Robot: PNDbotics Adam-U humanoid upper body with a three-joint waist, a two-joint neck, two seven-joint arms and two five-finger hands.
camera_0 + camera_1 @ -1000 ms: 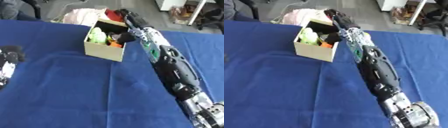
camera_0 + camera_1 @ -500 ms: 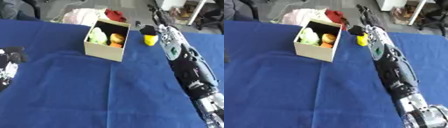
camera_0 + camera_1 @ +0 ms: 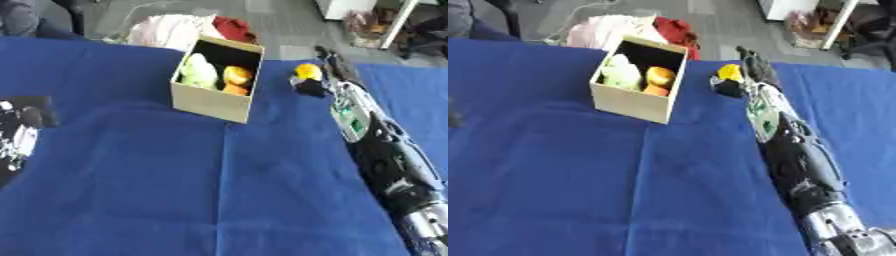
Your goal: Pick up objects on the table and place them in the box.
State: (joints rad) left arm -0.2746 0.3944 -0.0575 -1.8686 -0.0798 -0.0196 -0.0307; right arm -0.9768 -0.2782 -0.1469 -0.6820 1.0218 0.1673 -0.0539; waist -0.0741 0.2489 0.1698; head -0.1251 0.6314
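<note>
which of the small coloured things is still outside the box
The yellow object by the right hand, at the table's far edge. The green one and orange one already sit inside the box.

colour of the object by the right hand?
Yellow object, best in left eye view.

Even, soft daylight, faint shadows, no glare; both views are blurred throughout, edges undistorted.

From my seat this reads as an office or lab room: grey floor [image 3: 280, 20] past the blue-draped table [image 3: 131, 190], white furniture legs [image 3: 837, 22] at the far right, what looks like a dark wheeled chair base [image 3: 429, 37], and a cable [image 3: 557, 35] trailing across the floor.
</note>
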